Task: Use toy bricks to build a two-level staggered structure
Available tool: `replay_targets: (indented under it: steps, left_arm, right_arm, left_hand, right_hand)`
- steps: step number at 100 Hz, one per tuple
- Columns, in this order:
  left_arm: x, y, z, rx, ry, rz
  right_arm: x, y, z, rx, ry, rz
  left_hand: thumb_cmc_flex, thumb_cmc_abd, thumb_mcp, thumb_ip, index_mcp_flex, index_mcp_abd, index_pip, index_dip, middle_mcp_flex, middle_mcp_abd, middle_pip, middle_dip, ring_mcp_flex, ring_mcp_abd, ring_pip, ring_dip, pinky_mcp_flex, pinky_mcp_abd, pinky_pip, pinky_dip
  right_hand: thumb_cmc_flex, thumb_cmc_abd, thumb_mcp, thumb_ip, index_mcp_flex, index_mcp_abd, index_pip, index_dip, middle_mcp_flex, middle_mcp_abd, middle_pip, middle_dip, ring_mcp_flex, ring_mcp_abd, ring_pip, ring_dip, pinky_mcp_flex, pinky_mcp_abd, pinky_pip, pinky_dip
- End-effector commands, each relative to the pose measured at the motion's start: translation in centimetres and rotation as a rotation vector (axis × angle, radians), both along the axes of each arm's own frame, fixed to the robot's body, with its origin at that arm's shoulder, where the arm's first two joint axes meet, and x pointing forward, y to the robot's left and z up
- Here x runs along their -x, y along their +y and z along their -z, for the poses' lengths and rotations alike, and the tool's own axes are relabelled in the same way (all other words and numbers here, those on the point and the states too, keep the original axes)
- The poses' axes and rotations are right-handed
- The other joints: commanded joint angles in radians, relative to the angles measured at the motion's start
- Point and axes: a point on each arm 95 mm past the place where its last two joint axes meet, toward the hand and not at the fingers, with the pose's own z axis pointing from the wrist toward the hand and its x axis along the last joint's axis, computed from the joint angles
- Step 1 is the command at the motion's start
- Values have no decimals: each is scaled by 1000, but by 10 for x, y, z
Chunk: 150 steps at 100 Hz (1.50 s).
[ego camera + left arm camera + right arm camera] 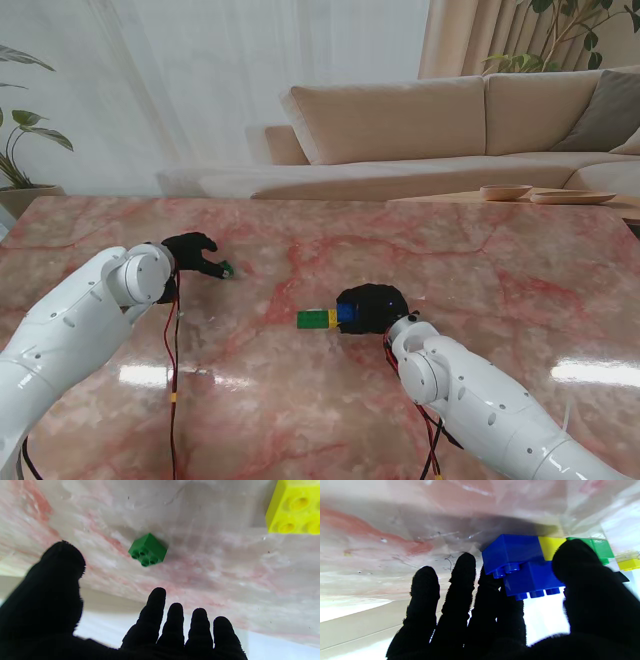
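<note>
A row of bricks lies mid-table: green (313, 319), yellow (332, 318) and blue (347, 314). In the right wrist view a second blue brick (532, 580) sits offset on the lower blue brick (512, 551), beside the yellow (551, 547) and green (603, 547) ones. My right hand (372, 308) is shut on this upper blue brick, thumb on one side and fingers on the other. My left hand (190, 254) hovers open, farther away on the left. A small green brick (227, 268) (147, 550) lies just beyond its fingertips (156, 597), apart from them.
A loose yellow brick (295, 507) lies on the marble table (480, 260) near the left hand, hidden in the stand view. A sofa (400, 120) stands beyond the table's far edge, and two shallow wooden dishes (505, 191) rest on a side table at the back right.
</note>
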Motion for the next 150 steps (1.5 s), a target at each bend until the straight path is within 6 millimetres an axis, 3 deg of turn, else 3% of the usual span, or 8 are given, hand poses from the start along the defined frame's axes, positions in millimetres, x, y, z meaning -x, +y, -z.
replay_targets:
  steps: [1, 28, 43, 61, 90, 127, 150]
  left_arm:
    - [-7, -2, -1, -1, -2, -3]
    - [-17, -7, 15, -16, 44, -3]
    - [-20, -12, 23, -14, 32, 0]
    - [-22, -17, 30, -31, 6, 15]
    - [-21, -21, 40, -67, -12, 30]
    - [-18, -14, 48, -94, -12, 20]
    - [-15, -11, 55, -91, -20, 24]
  right_arm:
    - [7, -6, 15, 18, 48, 13]
    - [9, -8, 16, 18, 57, 15]
    - [9, -9, 16, 18, 60, 15]
    - [9, -10, 16, 19, 59, 16]
    - [9, -10, 16, 16, 61, 12]
    - [9, -9, 16, 14, 63, 8]
    - [9, -8, 17, 17, 65, 7]
  left_hand:
    - [-31, -49, 42, -35, 9, 10, 29, 9, 24, 7, 29, 14, -41, 29, 29, 15, -13, 5, -4, 10]
    - [-39, -64, 69, -45, 12, -30, 81, 34, 39, -15, 54, 22, -26, 32, 77, 24, -21, 18, 27, 60]
    - [-28, -76, 92, -47, 27, -84, 137, 63, 59, -35, 67, 30, -17, 30, 115, 27, -29, 20, 47, 109]
    - [-17, -117, 172, -60, -5, -164, 425, 300, 91, -49, 107, 71, -6, 31, 157, 32, -31, 20, 51, 169]
    - [40, -150, 277, -66, -40, -224, 660, 519, 112, -48, 143, 92, 1, 39, 197, 36, -37, 24, 70, 220]
    - [87, -141, 318, -61, -22, -227, 679, 546, 146, -45, 167, 100, 17, 45, 224, 39, -42, 28, 88, 256]
    - [116, -155, 353, -64, 17, -259, 717, 561, 178, -55, 186, 105, 32, 42, 241, 39, -43, 26, 98, 283]
  right_hand:
    - [-10, 3, 11, -2, 20, 6, 10, -7, 31, 32, -6, -11, 20, -8, 13, 12, 9, -4, 36, 8]
    - [-13, 4, 6, -1, 21, 5, 11, -6, 32, 32, -6, -10, 20, -7, 13, 12, 9, -4, 36, 8]
    - [-12, 4, 5, -1, 21, 5, 12, -6, 32, 32, -6, -9, 19, -7, 13, 13, 8, -4, 36, 8]
    - [-12, 4, 4, -1, 20, 4, 12, -6, 31, 31, -6, -9, 20, -7, 13, 13, 8, -4, 36, 8]
    - [-12, 4, 1, 0, 19, 6, 12, -5, 29, 31, -7, -9, 19, -7, 13, 13, 8, -5, 35, 8]
    - [-11, 4, 0, 0, 19, 5, 11, -5, 30, 31, -6, -9, 21, -8, 13, 13, 9, -5, 36, 9]
    - [-9, 4, 1, 0, 20, 5, 11, -5, 30, 31, -6, -9, 20, -7, 13, 13, 9, -5, 36, 9]
